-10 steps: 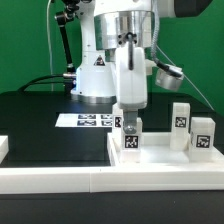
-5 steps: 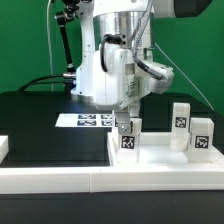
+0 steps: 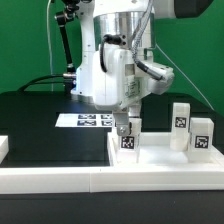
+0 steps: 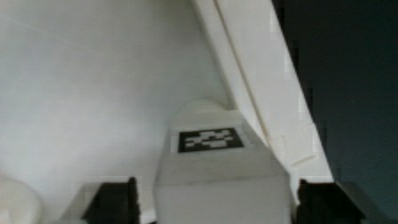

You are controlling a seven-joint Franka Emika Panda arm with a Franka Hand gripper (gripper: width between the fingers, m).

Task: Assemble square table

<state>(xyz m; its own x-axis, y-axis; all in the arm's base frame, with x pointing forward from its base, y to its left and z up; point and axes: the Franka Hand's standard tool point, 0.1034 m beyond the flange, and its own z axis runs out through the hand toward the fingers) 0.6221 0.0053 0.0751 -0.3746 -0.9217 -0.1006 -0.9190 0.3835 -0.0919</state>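
while the arm's wrist had turned since a second before, the two-finger gripper (image 3: pixel 127 124) stood low over a small white tagged block leg (image 3: pixel 129 138), which kept its place upright at the near corner of the white plastic square tray-like table top (image 3: pixel 160 160).
- gripper: in the wrist view the dark fingertips (image 4: pixel 118 198) flanked the leg (image 4: pixel 217 170) with a gap on each side; released, by the look of it.
- other legs: two white tagged blocks (image 3: pixel 190 128), upright at the exterior view's right.
- judgement: leg screwed a turn, hand freed to regrasp.
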